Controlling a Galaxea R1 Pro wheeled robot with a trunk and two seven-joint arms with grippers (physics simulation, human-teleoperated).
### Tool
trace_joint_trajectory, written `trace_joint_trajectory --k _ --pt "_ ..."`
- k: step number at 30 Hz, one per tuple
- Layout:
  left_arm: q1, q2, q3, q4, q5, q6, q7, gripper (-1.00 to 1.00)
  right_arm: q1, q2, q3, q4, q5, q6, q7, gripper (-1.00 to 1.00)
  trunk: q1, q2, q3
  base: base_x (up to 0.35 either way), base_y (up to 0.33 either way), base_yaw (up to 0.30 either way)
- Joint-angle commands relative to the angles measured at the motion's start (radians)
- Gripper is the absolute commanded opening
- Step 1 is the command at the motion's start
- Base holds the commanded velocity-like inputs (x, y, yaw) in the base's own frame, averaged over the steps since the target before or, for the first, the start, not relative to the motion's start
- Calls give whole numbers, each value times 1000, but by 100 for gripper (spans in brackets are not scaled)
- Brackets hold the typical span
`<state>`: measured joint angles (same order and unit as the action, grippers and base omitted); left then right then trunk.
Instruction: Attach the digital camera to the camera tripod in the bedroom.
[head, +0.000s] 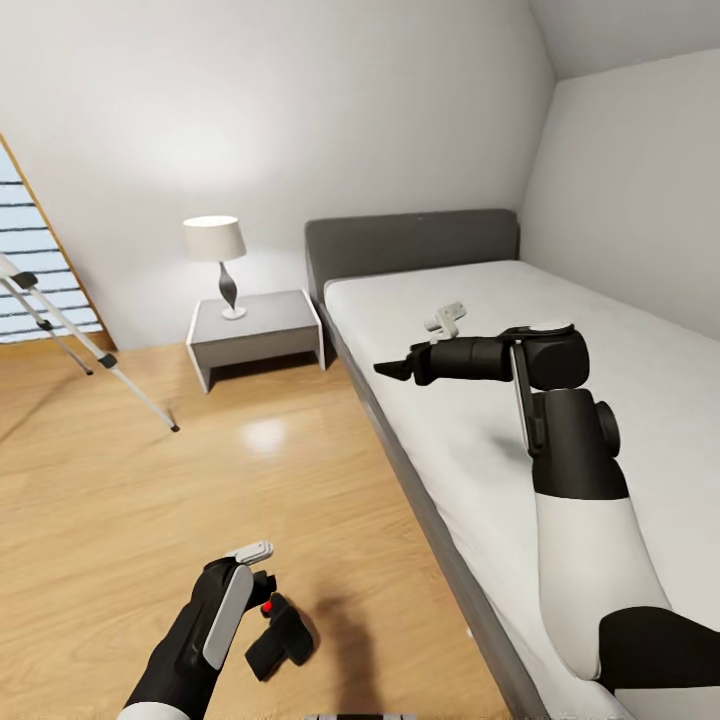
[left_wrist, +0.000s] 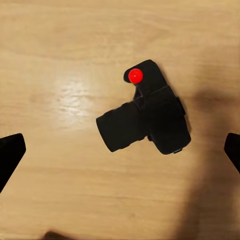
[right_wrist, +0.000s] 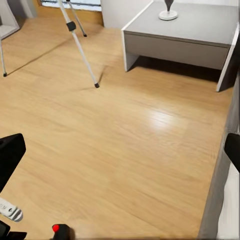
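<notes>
The digital camera (head: 281, 638) lies on the bedroom's light wood floor (head: 200, 480), small and black with a red button on top; the left wrist view looks straight down on the digital camera (left_wrist: 150, 120). My left gripper (head: 256, 586) hangs just above it, open, its fingertips (left_wrist: 10, 155) wide apart on either side and not touching it. The camera tripod (head: 95, 350) stands at the far left, with only its silver legs (right_wrist: 80, 45) in sight. My right gripper (head: 392, 369) is open and empty, held out over the bed's edge.
A grey bed with a white mattress (head: 560, 330) runs along the right. A grey nightstand (head: 260, 335) carrying a lamp (head: 215, 245) stands by the far wall. A wood-framed window (head: 30, 250) is at the left.
</notes>
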<state>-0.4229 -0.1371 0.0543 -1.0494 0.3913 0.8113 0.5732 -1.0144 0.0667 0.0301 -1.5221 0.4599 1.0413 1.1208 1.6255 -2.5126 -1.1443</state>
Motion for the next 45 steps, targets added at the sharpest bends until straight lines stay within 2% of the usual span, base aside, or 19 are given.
trace_joint_trajectory --k 1,12,45 --pt "0 -1 1 -2 11 2 8 100 -1 1 0 -1 12 6 4 100 0 -1 -5 0 0 0" --pt "0 -2 2 -12 10 1 10 100 -1 -1 2 0 20 6 -34 100 5 -3 -47 0 0 0" --pt "0 -3 2 -14 11 2 10 100 -1 -3 5 -2 23 6 -37 100 20 -11 -175 0 0 0"
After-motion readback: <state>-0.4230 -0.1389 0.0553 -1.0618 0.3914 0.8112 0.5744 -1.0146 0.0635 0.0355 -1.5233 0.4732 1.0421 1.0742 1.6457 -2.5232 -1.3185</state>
